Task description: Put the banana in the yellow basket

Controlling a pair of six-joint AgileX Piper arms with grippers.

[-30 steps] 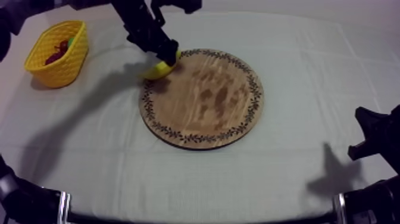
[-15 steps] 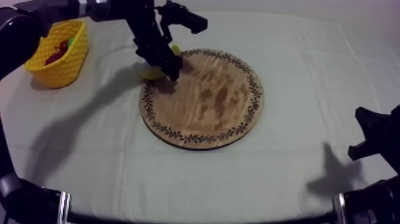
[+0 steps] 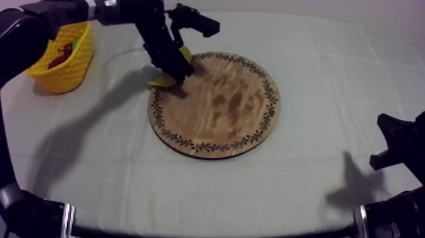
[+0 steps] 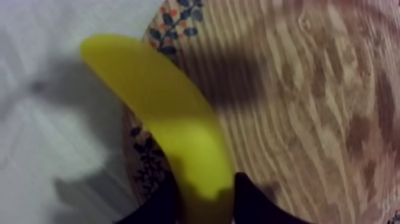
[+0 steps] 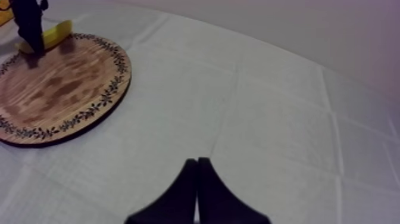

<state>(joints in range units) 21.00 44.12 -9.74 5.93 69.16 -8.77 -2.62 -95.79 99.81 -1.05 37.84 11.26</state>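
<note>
The yellow banana lies across the upper left rim of the round wooden board, partly over the cloth. My left gripper comes down on it from the upper left. In the left wrist view the black fingers press against both sides of the banana near its middle, so my left gripper is shut on it. The banana still rests on the board's patterned rim. My right gripper is a narrow shut wedge over bare cloth, far from the board and the banana.
The yellow basket stands at the far left and holds a small red fruit and something green. My right arm rests low at the right edge. Open cloth lies between board and basket.
My left gripper has come down onto the banana and its fingers have closed against its sides. The banana has stayed at the board's rim. The right arm has not moved.
</note>
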